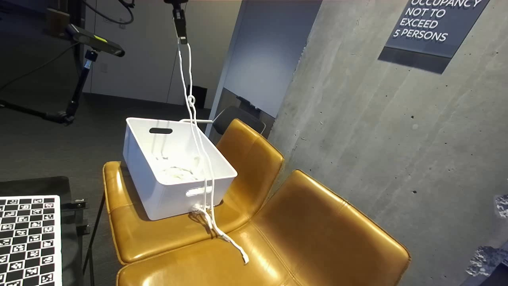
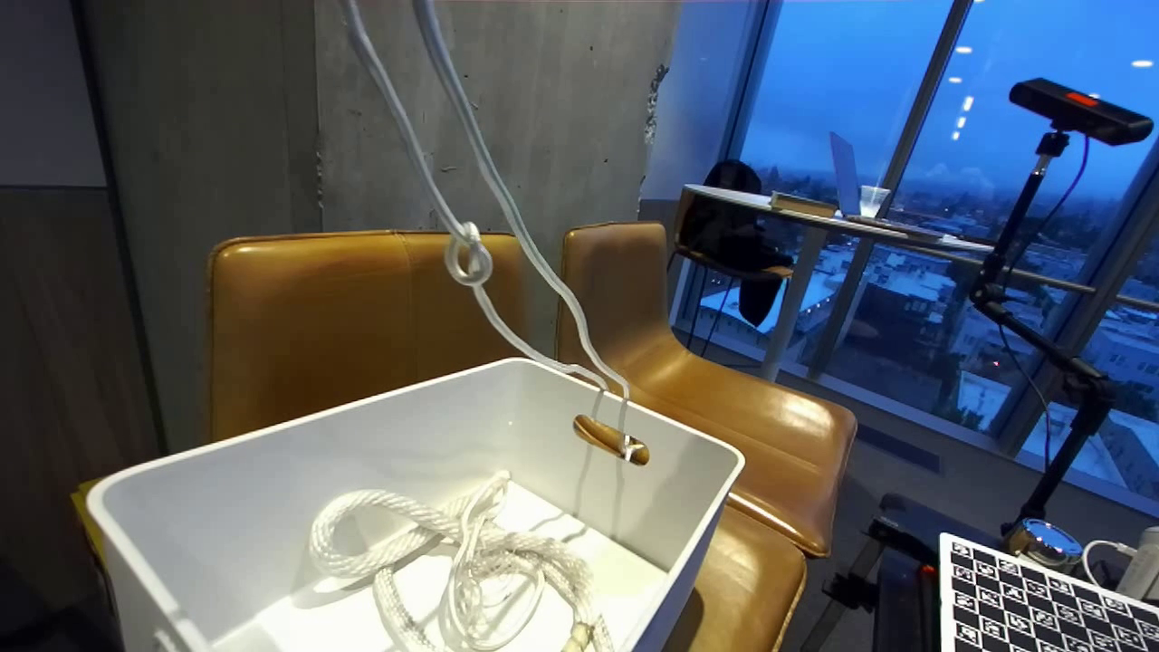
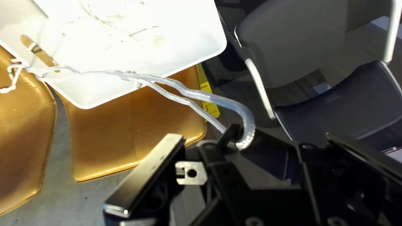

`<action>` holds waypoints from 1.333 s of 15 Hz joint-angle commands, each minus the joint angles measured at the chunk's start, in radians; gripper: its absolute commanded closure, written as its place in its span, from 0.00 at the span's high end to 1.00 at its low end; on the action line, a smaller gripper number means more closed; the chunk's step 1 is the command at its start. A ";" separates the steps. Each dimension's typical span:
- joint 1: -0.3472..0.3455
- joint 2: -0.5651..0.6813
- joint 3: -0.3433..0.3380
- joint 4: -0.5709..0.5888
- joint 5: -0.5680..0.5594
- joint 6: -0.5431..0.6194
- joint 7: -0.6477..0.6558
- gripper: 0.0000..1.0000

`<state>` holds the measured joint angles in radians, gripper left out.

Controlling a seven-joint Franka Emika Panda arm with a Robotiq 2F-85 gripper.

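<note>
High at twelve o'clock from white bin [image 1: 137, 167], in exterior view: gripper [image 1: 183, 39] clenched on white cord [image 3: 201, 95]. Two strands [image 2: 509, 204] hang down, small loop knot [image 2: 469, 237] in one, running outside bin's end wall [image 1: 172, 202] past handle slot [image 1: 194, 192]. Loose end [image 1: 243, 256] at five o'clock from bin, lying on near tan chair [image 1: 325, 222]. Bin itself on far tan chair [image 1: 252, 155], just beside it. Thick white rope [image 2: 507, 541] in loose coils inside bin. Black camera [image 1: 95, 41] on jointed stand [image 1: 75, 97] at eleven o'clock from bin, checkered board [image 1: 29, 242] at eight.
</note>
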<state>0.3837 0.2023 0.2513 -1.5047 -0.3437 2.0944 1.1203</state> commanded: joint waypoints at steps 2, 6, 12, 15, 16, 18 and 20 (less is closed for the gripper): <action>0.106 0.118 0.017 0.192 -0.052 -0.099 -0.006 0.03; 0.164 0.173 0.004 0.219 -0.059 -0.106 -0.021 0.03; 0.208 0.230 -0.017 0.235 -0.059 -0.110 -0.046 0.03; 0.247 0.245 -0.022 0.266 -0.076 -0.114 -0.058 0.03; 0.262 0.252 -0.026 0.281 -0.082 -0.118 -0.061 0.03; 0.293 0.266 -0.033 0.308 -0.091 -0.120 -0.067 0.03; 0.323 0.279 -0.040 0.325 -0.092 -0.121 -0.073 0.03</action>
<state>0.6501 0.4408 0.2383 -1.2574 -0.4152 2.0163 1.0673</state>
